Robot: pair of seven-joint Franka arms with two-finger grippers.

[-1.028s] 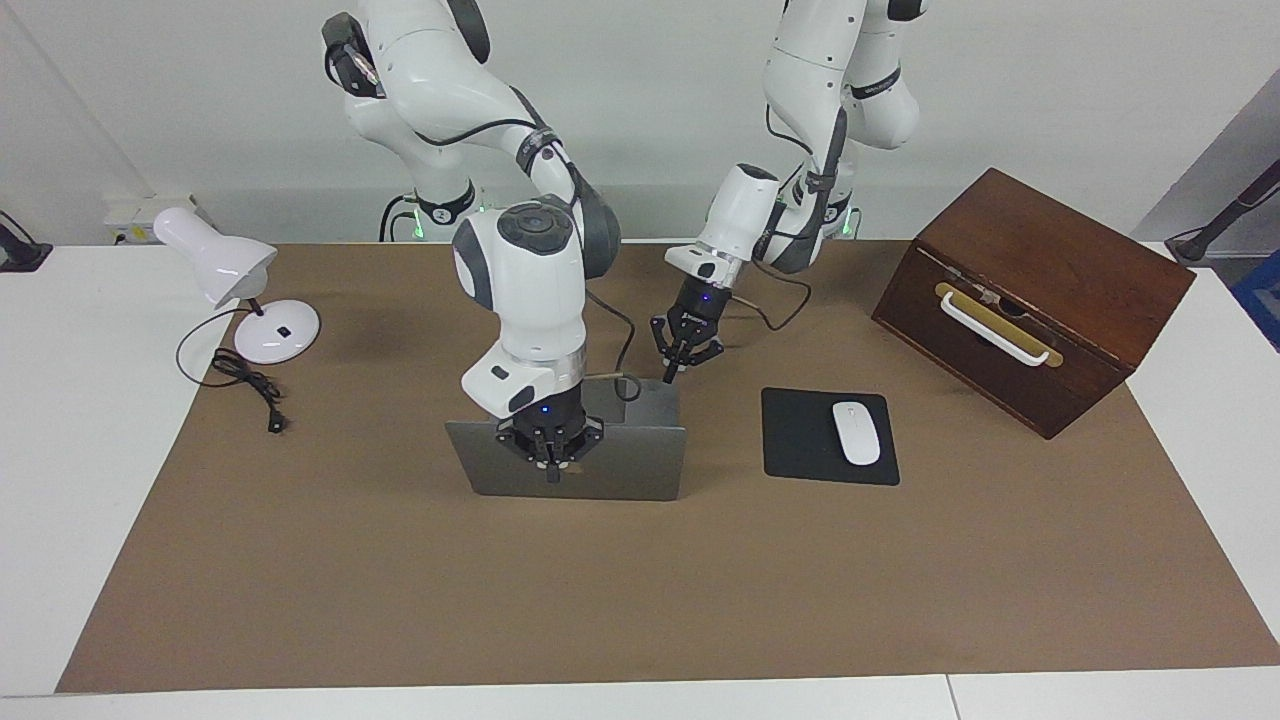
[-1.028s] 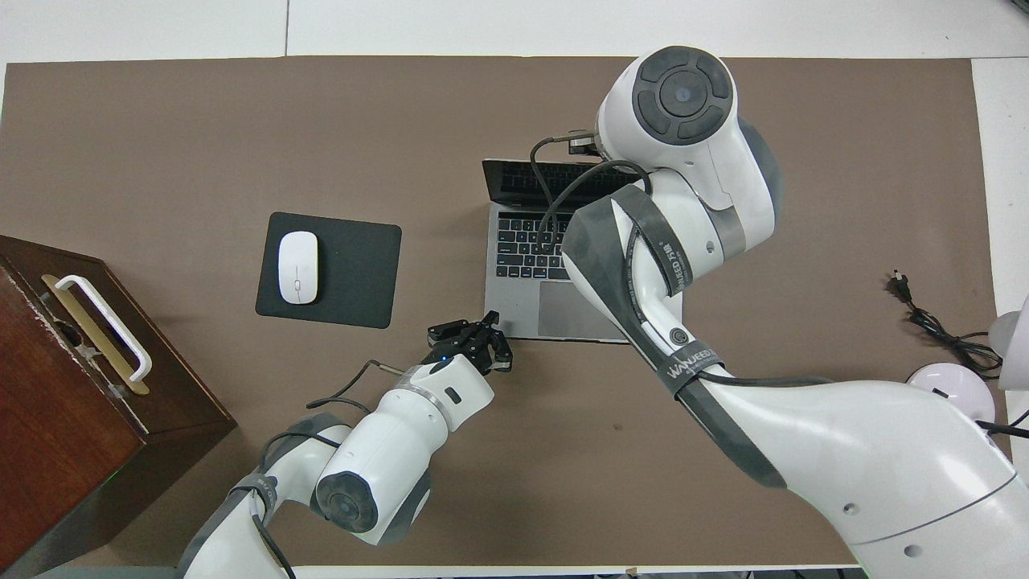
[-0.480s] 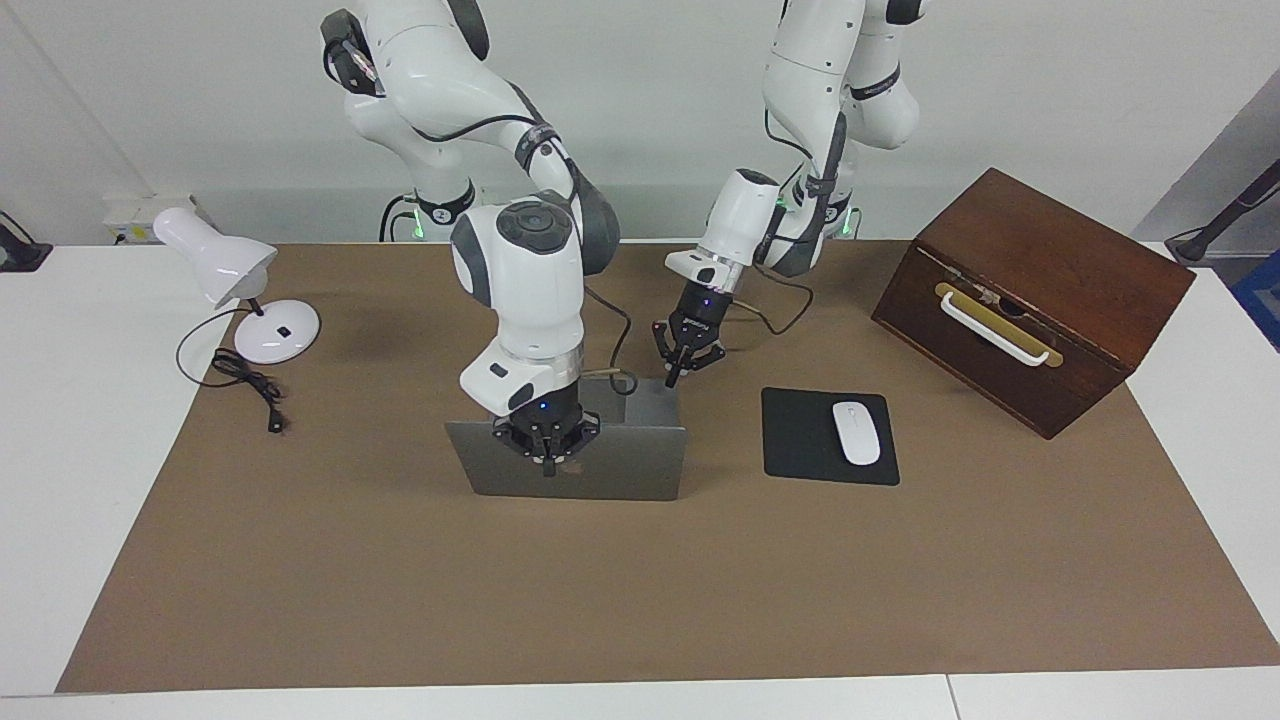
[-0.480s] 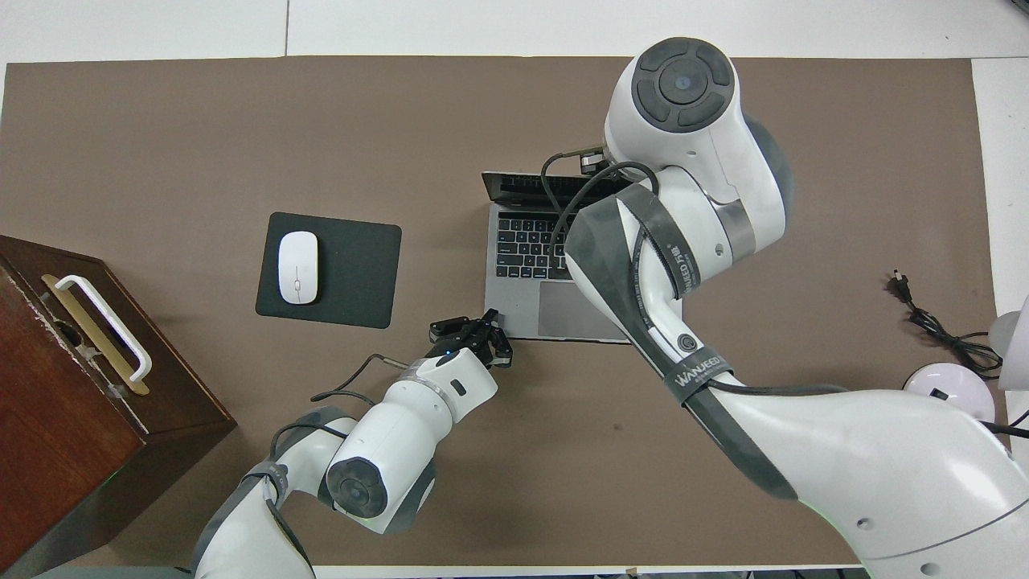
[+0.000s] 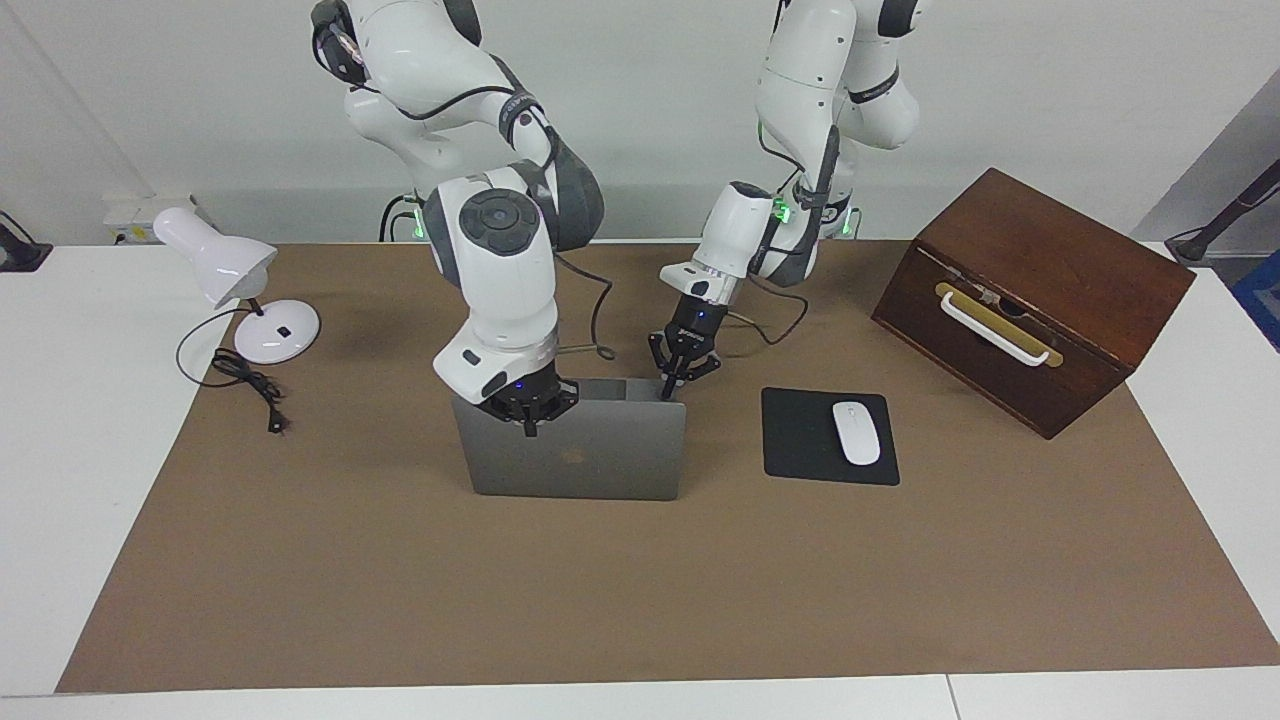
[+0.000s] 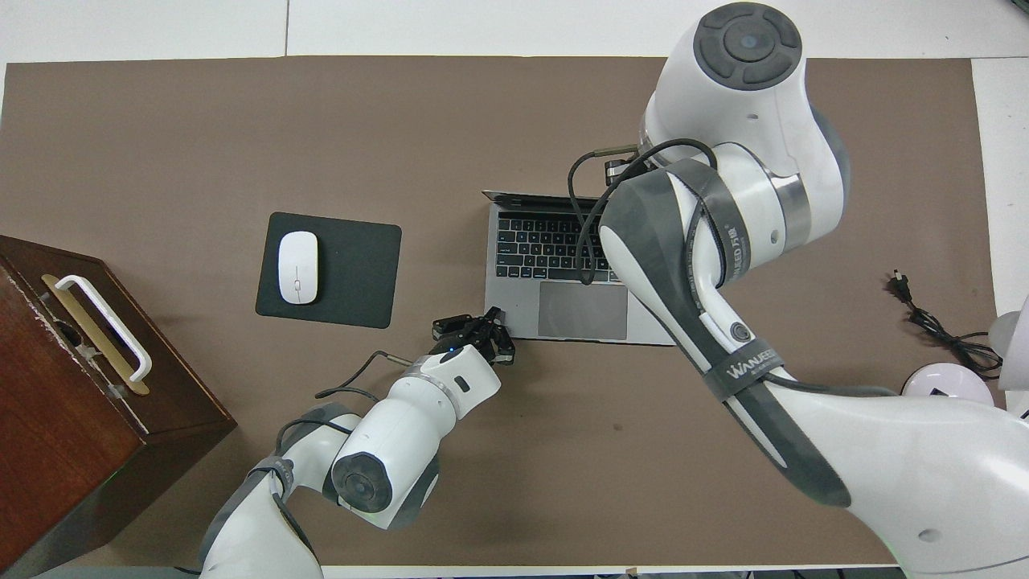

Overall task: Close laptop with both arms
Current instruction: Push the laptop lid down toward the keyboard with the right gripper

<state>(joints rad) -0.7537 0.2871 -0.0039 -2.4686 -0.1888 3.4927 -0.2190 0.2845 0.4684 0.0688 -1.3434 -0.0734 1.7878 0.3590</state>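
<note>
The laptop [image 5: 580, 450] sits open near the middle of the brown mat, a thin silver-grey machine with a dark logo centred on its lid. Its lid stands about upright, back turned away from the robots. From above, the base [image 6: 526, 310] lies flat, showing dark keys and a grey trackpad.

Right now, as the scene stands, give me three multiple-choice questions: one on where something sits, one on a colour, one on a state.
1. Where does the white mouse lie?
A. on the black mouse pad
B. on the wooden box
C. on the laptop

2. What colour is the desk lamp?
A. black
B. white
C. brown

3. How is the laptop lid?
A. shut flat
B. detached
C. raised, keyboard showing

Answers: 1 A, it rests on the pad. 2 B, shade and base are white. 3 C, the overhead view shows the keys, with the right pincer at the lid's upper edge.
</note>
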